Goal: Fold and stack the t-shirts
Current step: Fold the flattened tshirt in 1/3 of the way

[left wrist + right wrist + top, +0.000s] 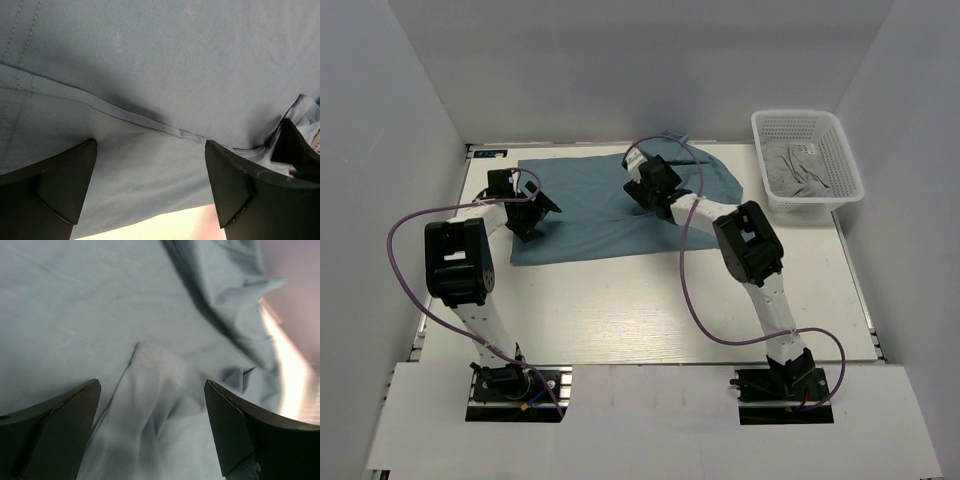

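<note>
White walls enclose a pale table [650,310], seen from above, with two robot arms bolted at its near edge. A dusty teal-blue t-shirt [590,205] lies spread mostly flat across the far half of the table, and its far right part is bunched and wrinkled.

The left gripper [542,218] sits at the shirt's left edge. In its wrist view the left gripper [150,145] has its two dark fingers spread wide apart with nothing between them. Blue cloth lies under them, crossed by a stitched seam [125,116], and a strip of bare table shows at the bottom.

The right gripper [635,192] is over the far middle of the shirt. From its wrist, the right gripper [152,385] also stands wide apart and grips nothing. A raised, paler fold [155,390] of the shirt lies in the gap between the fingers, touching neither of them.

Whether either gripper's fingertips press on the cloth cannot be told. The shirt's sleeves and neckline are hard to make out, partly hidden by the right arm. A pale patch at the right edge of the left wrist view is cut off and unclear.

At the far right, partly over the table's edge, stands a white plastic basket [810,200] holding crumpled grey cloth [798,168]. What that cloth is cannot be told.
</note>
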{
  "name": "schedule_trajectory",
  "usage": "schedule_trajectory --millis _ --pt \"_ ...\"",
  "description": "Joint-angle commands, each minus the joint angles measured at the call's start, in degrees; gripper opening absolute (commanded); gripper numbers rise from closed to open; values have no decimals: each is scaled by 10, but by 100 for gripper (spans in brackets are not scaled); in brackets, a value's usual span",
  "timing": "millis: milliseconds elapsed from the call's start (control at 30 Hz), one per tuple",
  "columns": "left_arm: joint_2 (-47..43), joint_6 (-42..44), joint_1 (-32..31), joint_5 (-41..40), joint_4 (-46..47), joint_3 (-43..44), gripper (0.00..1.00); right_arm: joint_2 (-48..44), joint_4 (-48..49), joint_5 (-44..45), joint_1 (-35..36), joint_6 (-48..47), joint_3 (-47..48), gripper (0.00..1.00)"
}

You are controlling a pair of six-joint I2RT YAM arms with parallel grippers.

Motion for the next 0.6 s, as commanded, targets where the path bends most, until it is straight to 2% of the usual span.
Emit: schedule_trajectory --millis 0,133,300,567 --pt "9 15 0 -37 -22 -17 100 -107 -4 -114 -30 170 -26 90" --pt "-6 15 0 -51 -28 -23 100 -166 -38 -122 -57 275 -71 90" --pt "-18 15 0 -70 -36 -23 100 -254 -33 -247 -146 428 -229 90" --pt "-18 15 0 -51 -41 -28 100 -263 -78 -265 -190 493 -302 90"
